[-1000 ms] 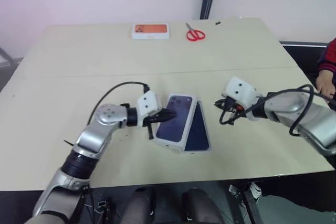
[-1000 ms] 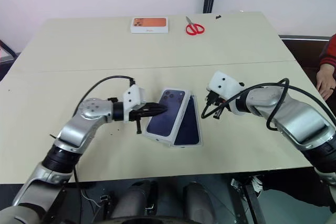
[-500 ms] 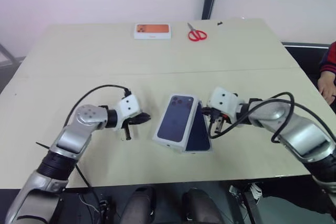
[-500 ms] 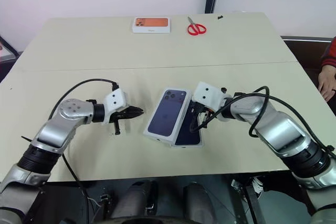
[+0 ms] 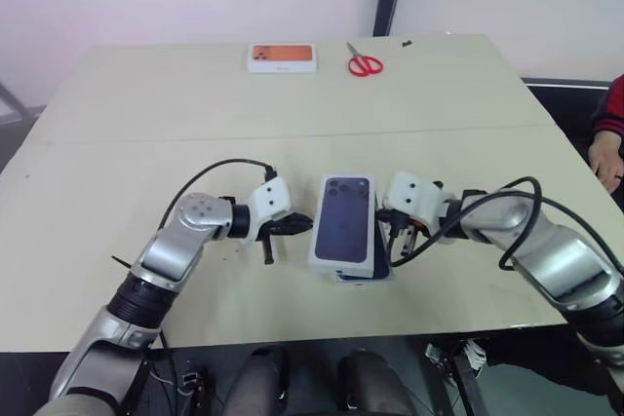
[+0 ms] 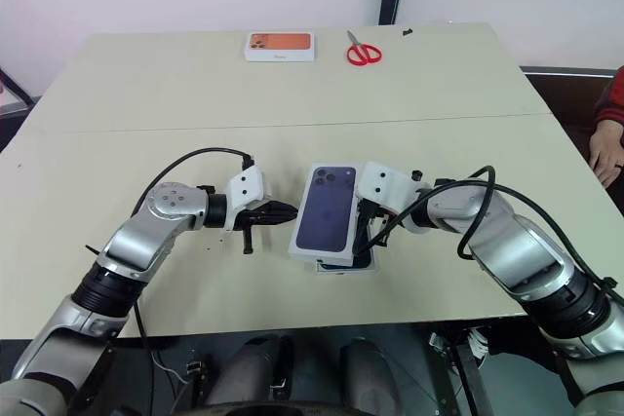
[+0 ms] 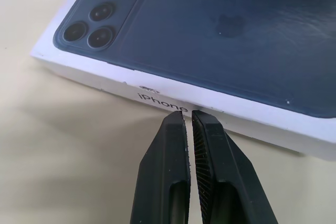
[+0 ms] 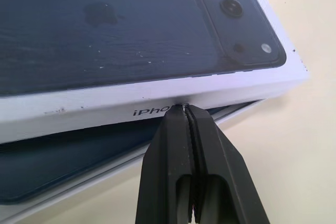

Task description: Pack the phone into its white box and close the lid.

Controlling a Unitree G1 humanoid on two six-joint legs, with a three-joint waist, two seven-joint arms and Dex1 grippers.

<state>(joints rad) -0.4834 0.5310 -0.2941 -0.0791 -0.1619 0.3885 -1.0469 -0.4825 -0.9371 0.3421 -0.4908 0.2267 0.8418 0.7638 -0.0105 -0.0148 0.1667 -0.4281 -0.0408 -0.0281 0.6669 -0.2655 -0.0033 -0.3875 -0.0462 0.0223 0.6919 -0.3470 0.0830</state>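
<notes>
We find the white rectangular cardboard lid with its printed dark-blue phone (image 5: 344,219) swung nearly square over the shallow white box (image 8: 79,192) mid-desk, the navy phone (image 8: 68,153) peeking beneath. Both grippers, left (image 7: 189,116) and right (image 8: 185,109), jaws pressed together, nudge its sides; seating remains.

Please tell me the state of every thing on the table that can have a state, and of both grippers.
lid: lying on the box, askew, not pushed down
white box: open tray, partly uncovered under the lid
phone: lying flat in the box
left gripper: shut, tips at the lid's side wall
right gripper: shut, tips at the lid's opposite side wall
scissors: closed, lying flat
orange-pictured box: closed
</notes>
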